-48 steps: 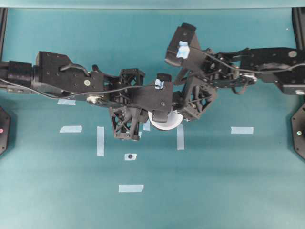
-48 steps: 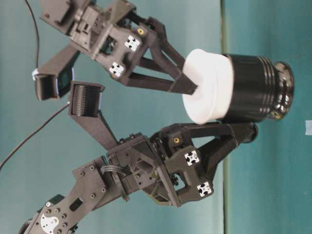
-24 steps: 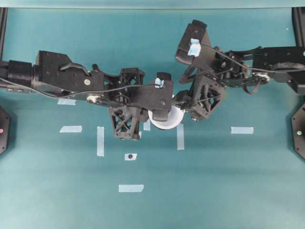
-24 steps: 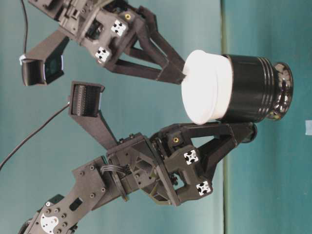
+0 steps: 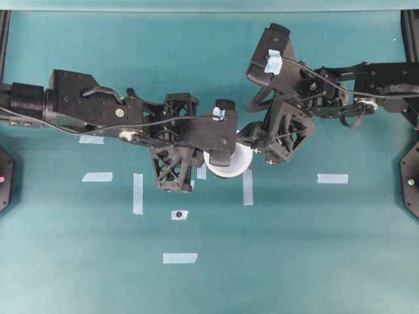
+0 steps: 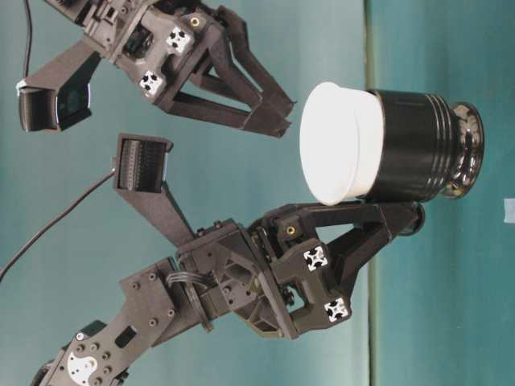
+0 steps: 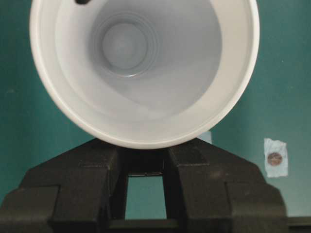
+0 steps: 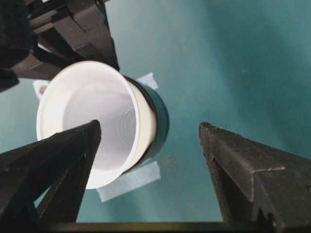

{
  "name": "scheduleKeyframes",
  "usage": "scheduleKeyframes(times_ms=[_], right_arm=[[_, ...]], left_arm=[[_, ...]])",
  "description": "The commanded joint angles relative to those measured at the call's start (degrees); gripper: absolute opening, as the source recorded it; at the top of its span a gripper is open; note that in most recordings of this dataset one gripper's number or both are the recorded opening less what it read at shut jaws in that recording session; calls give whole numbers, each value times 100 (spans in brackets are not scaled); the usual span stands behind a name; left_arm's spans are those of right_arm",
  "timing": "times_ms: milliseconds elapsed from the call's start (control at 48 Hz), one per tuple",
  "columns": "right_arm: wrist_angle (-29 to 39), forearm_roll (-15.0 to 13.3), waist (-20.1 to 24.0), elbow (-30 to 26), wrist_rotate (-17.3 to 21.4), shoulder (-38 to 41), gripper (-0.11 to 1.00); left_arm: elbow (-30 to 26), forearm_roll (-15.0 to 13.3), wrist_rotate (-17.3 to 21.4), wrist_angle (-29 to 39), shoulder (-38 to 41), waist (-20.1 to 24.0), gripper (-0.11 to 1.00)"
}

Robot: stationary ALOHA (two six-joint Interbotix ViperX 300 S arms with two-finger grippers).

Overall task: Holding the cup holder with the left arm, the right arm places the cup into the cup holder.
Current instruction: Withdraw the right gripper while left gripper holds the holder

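From the left of the overhead view, your left arm point(image 5: 91, 108) reached across to the middle of the table point(image 5: 294, 248). Its tool point(image 6: 406, 217) was narrowed onto the cup holder point(image 6: 418, 145); in the table-level view one finger ran along the holder's side and ended at the stubby handle. The holder was up off the table at the tip of that tool, held there.

The cup point(image 6: 338, 145) sat inside the holder, its white upper part and wide rim standing proud of the black wall. Your left wrist camera looked straight down into the cup point(image 7: 146, 68) just ahead of that tool's fingers point(image 7: 73, 189), which closed in below the rim. A small dark spot on a patch of tape point(image 7: 275, 158) lay off to the right of that tool on the table.

Further right, your right arm point(image 5: 366, 85) came in from the right edge. Its tool point(image 6: 269, 112) stood wide, holding nothing. In the table-level view its fingertips point(image 6: 278, 125) were just clear of the cup's rim, with a gap between them and the white paper. From the right wrist camera, the cup point(image 8: 92, 126) in its holder lay beyond the tool's near finger point(image 8: 53, 165), while the other finger point(image 8: 248, 170) stood well apart over bare table. Strips of pale tape point(image 5: 332, 178) lay on the table beneath and beside both tools.
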Motion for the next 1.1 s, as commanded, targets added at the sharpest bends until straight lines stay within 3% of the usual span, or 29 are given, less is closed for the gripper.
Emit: scheduleKeyframes(times_ms=[0, 1083], right_arm=[[-62, 9, 9, -44, 44, -352, 90], [-79, 9, 35, 141, 44, -352, 90]], left_arm=[[-70, 9, -18, -62, -62, -9, 22], [255, 9, -114, -721, 272, -35, 22]])
